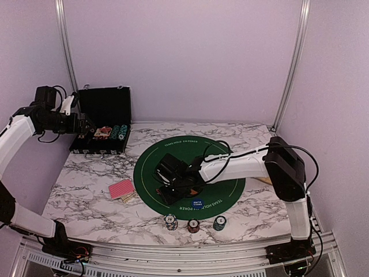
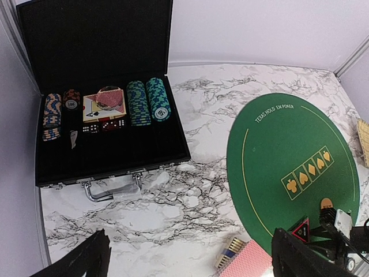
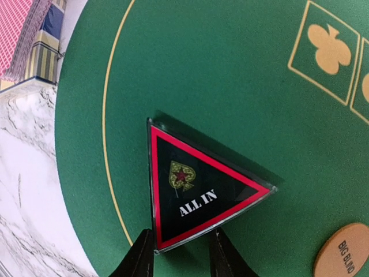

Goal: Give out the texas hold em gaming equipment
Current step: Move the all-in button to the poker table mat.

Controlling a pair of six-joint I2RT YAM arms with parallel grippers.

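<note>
My right gripper (image 3: 180, 254) is closing on the near corner of the black-red triangle marker (image 3: 196, 187), which reads ALL IN and sits low over the green mat (image 3: 230, 69). In the top view this gripper (image 1: 173, 187) is at the mat's left front. An orange button (image 3: 343, 254) lies on the mat beside it. A blue button (image 1: 197, 203) lies at the mat's front edge. Three chip stacks, black (image 1: 170, 221), red (image 1: 193, 225) and teal (image 1: 219, 223), stand in front. Red-backed cards (image 1: 121, 188) lie left of the mat. My left gripper (image 2: 190, 259) is open and empty near the case (image 1: 104, 124).
The open black case (image 2: 109, 156) holds more chip stacks (image 2: 149, 101), cards and dice. A tan slatted piece (image 2: 230, 251) lies under the red cards. Another tan piece (image 2: 363, 141) sits at the mat's right. White walls and metal posts surround the marble table (image 1: 86, 196).
</note>
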